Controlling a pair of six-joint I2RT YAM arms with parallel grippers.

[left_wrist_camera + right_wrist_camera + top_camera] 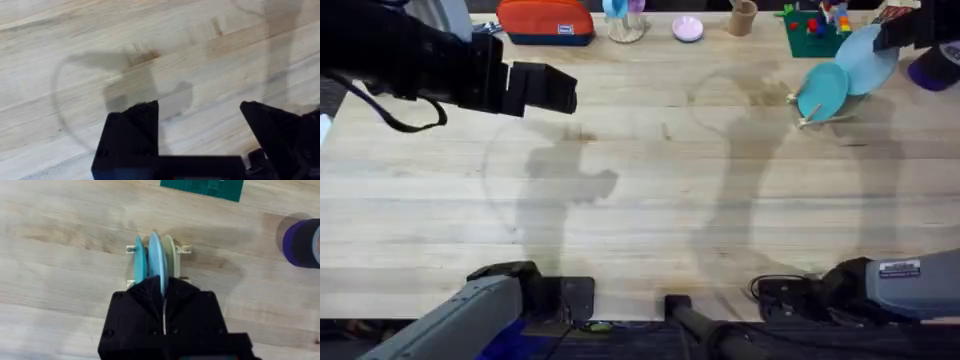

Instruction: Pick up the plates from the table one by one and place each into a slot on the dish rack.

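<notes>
While the right gripper (162,297) pinches the pale sky-blue round plate (156,260) by its rim above the small wooden dish rack (181,250), it seems light, stiff, slippery; left gripper (200,135) spread.

No legible text on any label or object.

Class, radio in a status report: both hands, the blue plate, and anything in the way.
Right hand shut on blue plate, above the rack. Teal plate and a pale plate flank it. Left hand open, empty, over bare table. Nothing blocking.
</notes>
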